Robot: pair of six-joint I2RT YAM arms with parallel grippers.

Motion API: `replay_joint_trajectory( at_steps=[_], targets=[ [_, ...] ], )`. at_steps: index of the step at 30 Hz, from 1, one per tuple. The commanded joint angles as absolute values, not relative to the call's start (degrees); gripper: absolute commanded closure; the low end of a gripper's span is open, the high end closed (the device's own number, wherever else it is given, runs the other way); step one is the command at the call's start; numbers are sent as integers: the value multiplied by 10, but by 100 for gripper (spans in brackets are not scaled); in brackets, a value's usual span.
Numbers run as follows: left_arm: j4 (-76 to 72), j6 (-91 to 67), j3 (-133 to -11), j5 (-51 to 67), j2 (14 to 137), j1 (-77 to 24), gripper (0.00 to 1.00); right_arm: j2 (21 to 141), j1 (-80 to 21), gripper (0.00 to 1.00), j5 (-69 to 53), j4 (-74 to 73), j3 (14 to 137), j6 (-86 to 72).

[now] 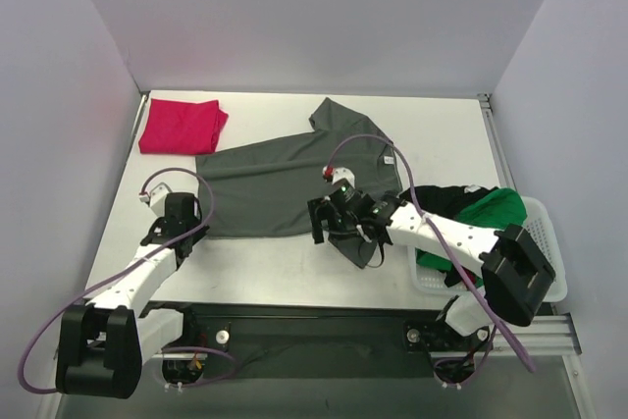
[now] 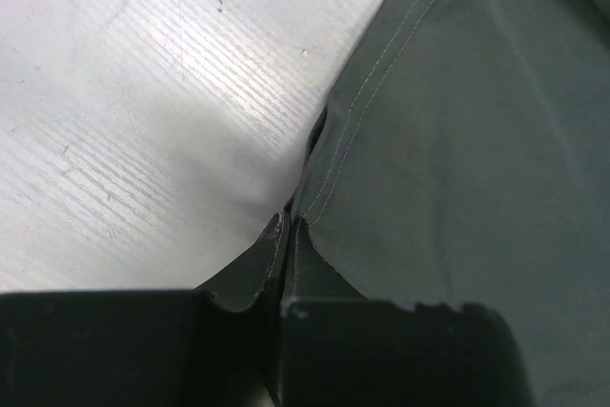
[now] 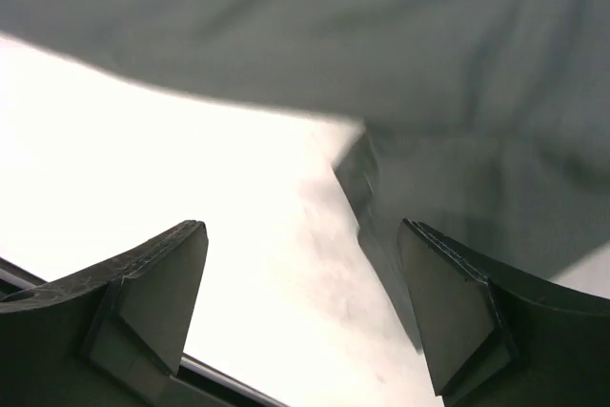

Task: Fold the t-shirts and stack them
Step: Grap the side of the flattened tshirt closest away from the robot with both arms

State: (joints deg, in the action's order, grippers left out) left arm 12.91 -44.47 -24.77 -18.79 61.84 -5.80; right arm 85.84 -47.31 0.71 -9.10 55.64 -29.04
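I fold the grey-green t-shirt (image 1: 265, 179): left end effector (image 2: 286, 233) pinches its corner, open right end effector (image 3: 303, 240) must, I think, grip next.

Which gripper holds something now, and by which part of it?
The left gripper pinches the dark grey-green t-shirt at its hemmed corner; the right gripper is open, holding nothing.

Overhead, two wrist close-ups sharing shirt (image 1: 265, 183)
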Motion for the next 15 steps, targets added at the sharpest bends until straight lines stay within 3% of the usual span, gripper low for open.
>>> replay_joint_trajectory(
  at_steps=[1, 10, 15],
  targets=[
    [123, -416, -238, -190, 587, -53, 100, 816, -507, 17, 101, -142, 498, -334],
    [106, -398, -207, -183, 534, -52, 100, 733, -533, 32, 195, -205, 394, -428],
    [100, -396, -207, -168, 541, -52, 100, 752, -533, 44, 200, -207, 399, -437]
  ],
)
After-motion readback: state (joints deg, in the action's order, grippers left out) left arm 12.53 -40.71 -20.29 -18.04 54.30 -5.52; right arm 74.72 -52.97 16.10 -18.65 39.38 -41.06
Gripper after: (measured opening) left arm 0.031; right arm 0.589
